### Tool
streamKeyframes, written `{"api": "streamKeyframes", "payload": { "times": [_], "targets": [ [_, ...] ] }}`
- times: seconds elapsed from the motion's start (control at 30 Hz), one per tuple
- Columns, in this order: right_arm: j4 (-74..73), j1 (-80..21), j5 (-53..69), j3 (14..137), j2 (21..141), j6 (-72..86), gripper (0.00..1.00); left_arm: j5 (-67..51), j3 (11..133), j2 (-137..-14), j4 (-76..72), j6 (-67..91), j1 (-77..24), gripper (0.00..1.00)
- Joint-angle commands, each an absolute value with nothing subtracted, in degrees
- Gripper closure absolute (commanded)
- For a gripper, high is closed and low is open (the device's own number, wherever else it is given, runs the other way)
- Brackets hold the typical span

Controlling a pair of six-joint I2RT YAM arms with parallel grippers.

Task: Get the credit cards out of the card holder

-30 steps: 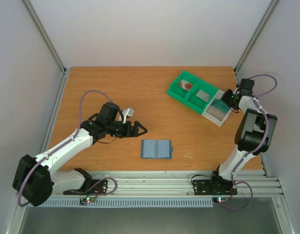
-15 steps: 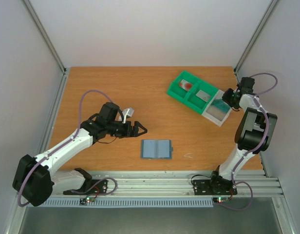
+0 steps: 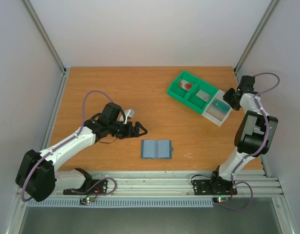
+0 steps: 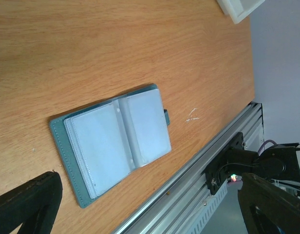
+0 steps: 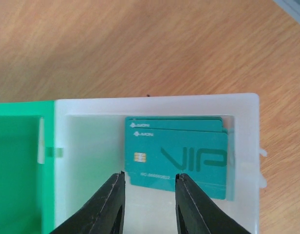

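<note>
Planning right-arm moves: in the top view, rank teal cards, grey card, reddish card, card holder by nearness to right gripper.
1. teal cards, white bin, at right gripper
2. grey card, green bin, right compartment
3. reddish card, its left compartment
4. card holder, front centre

The card holder (image 3: 156, 149) lies open and flat on the tabletop (image 3: 116, 92), near its front edge. It is a slate-blue bifold with pale clear sleeves facing up and a small tab on one side. Two teal credit cards (image 5: 177, 156) lie overlapped in the white bin (image 5: 91, 146), the upper one showing a chip and "VIP" lettering. A reddish card (image 3: 185, 85) lies in the far compartment of the green bin (image 3: 172, 89), and a grey card (image 3: 203, 95) lies in the next compartment.
</note>
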State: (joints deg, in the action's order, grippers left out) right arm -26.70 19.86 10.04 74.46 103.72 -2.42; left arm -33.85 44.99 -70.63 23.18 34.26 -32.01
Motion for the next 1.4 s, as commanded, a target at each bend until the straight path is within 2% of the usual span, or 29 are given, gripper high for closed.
{"api": "streamKeyframes", "payload": {
  "times": [0.0, 0.2, 0.3, 0.47, 0.6, 0.97, 1.1, 1.37],
  "targets": [
    [-29.3, 17.3, 8.8, 77.2, 99.1, -0.1, 0.71, -34.1, 44.4, -70.8, 21.3, 34.7, -32.3, 0.02],
    [-30.3, 12.9, 13.0, 74.5, 93.8, 3.2, 0.70, -36.4, 40.5, -73.3, 17.3, 36.4, -32.3, 0.12],
    [-30.6, 9.3, 19.7, 73.1, 91.9, 1.1, 0.63, -38.4, 37.3, -75.2, 12.5, 38.6, -32.5, 0.18],
    [-35.4, 2.6, 20.9, 72.3, 88.8, 3.4, 0.64, -39.2, 33.9, -78.6, 5.9, 42.0, -33.3, 0.21],
    [-39.1, -2.3, 22.6, 72.3, 86.8, 3.9, 0.65, -41.3, 32.8, -81.8, -1.0, 44.3, -34.2, 0.28],
    [-42.3, -13.7, 26.6, 58.8, 75.0, 5.2, 0.65, -39.7, 30.6, -87.3, -11.9, 50.9, -37.0, 0.33],
    [-41.1, -19.8, 23.4, 52.6, 70.7, 6.9, 0.66, -38.5, 29.8, -89.5, -13.8, 51.4, -37.6, 0.38],
    [-36.2, -27.5, 22.8, 43.4, 70.0, 9.7, 0.69, -35.5, 28.2, -88.6, -13.9, 51.6, -38.7, 0.39]
  ]
}}
